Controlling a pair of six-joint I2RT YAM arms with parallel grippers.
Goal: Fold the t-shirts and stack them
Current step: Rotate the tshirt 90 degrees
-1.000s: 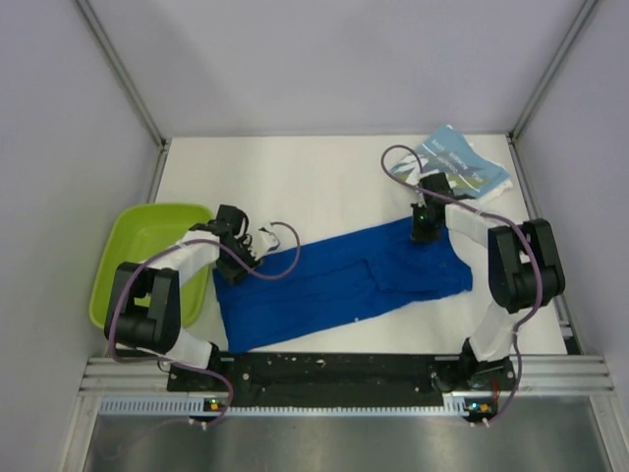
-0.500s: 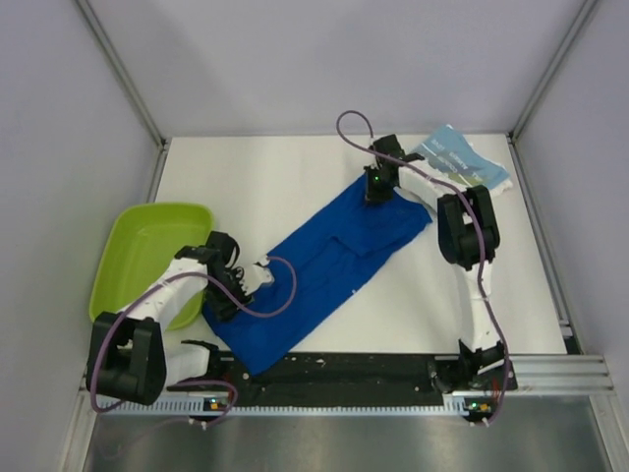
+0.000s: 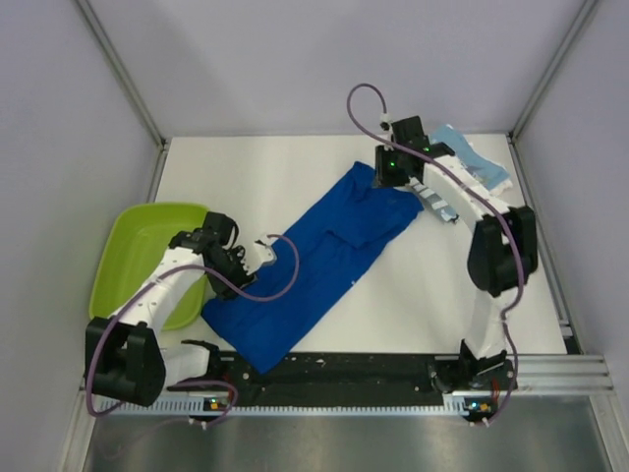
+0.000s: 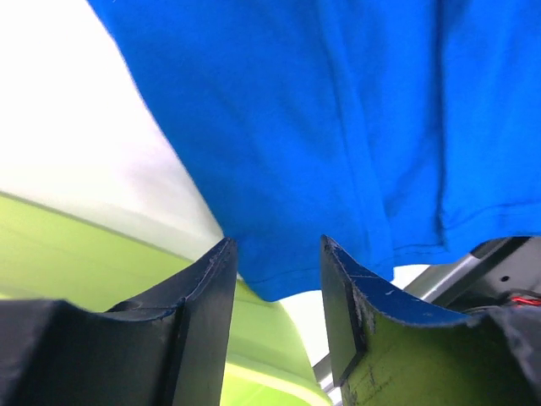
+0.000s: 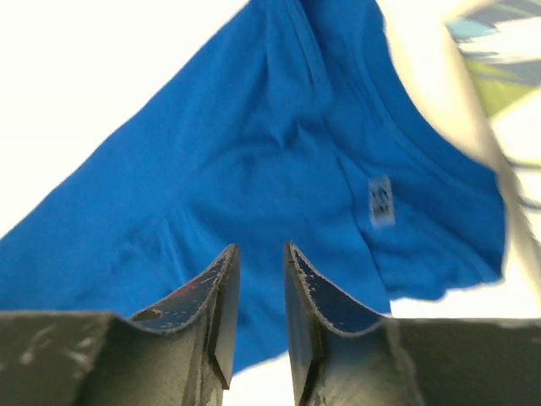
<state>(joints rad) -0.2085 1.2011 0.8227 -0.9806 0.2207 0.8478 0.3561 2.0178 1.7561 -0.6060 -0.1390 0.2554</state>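
**Limp blue shirt slantwise on the counter, both hands unclenched**

At the left of the top view the lime-green tub (image 3: pixel 147 209) sits just beside the shirt's lower end, close enough to crowd a sideways pull there. The left hand (image 3: pixel 257 256) hovers at that end, jaws apart over the hem, pinching nothing.

The royal blue t-shirt (image 3: pixel 324 261) runs slantwise from lower left to upper centre on the white counter (image 3: pixel 265 177), rumpled along its middle. It looks light, soft and quick to sag, so it is best taken at hems or shoulder seams, both ends together.

The right hand (image 3: pixel 391 177) hangs over the upper end near the neck label (image 5: pixel 382 200), jaws slightly parted and empty. At upper right the teal t-shirt (image 3: pixel 472 162) lies folded, partly hidden by that arm.
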